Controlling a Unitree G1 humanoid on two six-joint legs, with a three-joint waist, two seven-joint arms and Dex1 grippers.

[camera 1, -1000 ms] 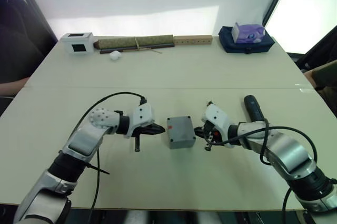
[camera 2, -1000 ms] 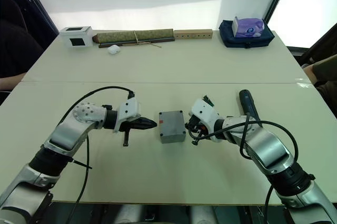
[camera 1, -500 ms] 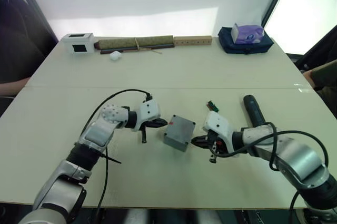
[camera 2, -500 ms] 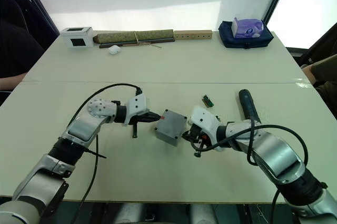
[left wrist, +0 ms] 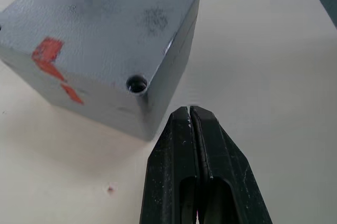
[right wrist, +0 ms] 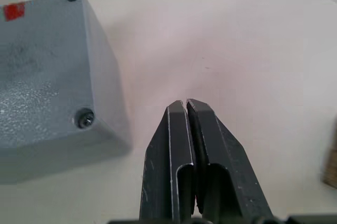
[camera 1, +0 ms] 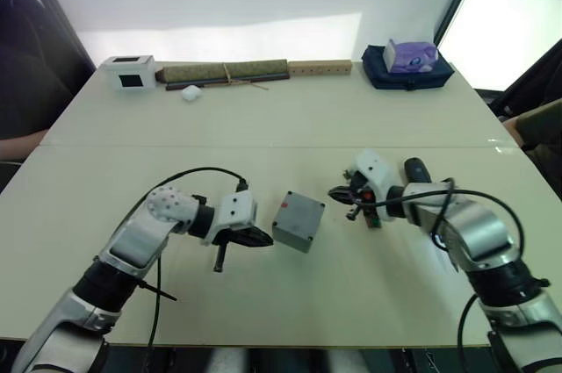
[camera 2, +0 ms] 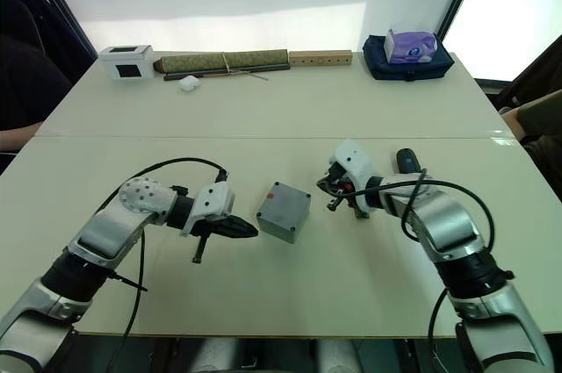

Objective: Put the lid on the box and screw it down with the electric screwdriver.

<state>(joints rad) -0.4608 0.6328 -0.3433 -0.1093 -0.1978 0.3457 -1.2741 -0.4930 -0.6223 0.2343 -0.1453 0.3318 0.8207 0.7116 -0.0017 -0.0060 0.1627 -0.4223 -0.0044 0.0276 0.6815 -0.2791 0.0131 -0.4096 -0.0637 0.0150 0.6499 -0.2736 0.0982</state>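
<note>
The grey box point(camera 1: 299, 221) sits turned at an angle in the middle of the table, with a red mark point(left wrist: 48, 55) on one edge. Its flat top face has corner holes, and one of them holds a screw point(right wrist: 84, 118). I cannot tell the lid apart from the box. My left gripper point(camera 1: 263, 240) is shut and empty, its tip just short of the box's near-left corner. My right gripper point(camera 1: 335, 191) is also shut and empty, a little off the box's far-right side. The dark electric screwdriver point(camera 2: 404, 160) lies behind my right arm, partly hidden.
A small green part point(camera 2: 360, 211) lies under my right wrist. Along the far edge stand a white box with a black window point(camera 1: 130, 70), a rolled mat point(camera 1: 224, 70), a wooden block point(camera 1: 320, 66) and a purple tissue box point(camera 1: 411, 55). People sit at both table ends.
The box was turned to an angle between the grippers. Since then the left gripper has drawn back toward me and the right gripper has moved a little farther from me.
</note>
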